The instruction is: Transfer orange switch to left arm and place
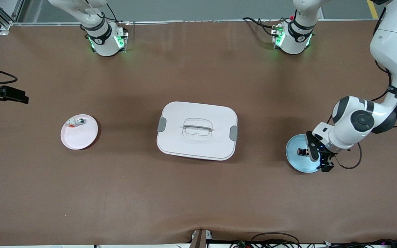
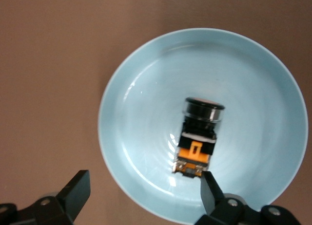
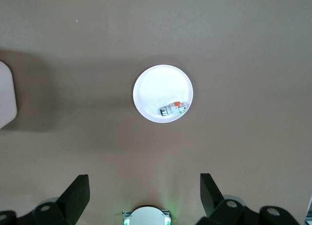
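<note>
The white box [image 1: 197,130] sits mid-counter between a pink plate [image 1: 81,137] and a light-blue plate [image 1: 296,162] at the left arm's end. The left gripper [image 1: 317,156] hangs over the blue plate, fingers [image 2: 211,191] spread and empty, the orange switch [image 2: 199,137] lying on that plate. The right gripper [image 3: 144,193] waits high over the pink plate, fingers apart.

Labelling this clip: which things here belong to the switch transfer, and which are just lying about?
Job:
orange switch, lying in the light-blue plate
white box, to avoid
left gripper, open over that plate
right gripper, open, waiting

Lying about:
pink plate
silver-and-white part on it
</note>
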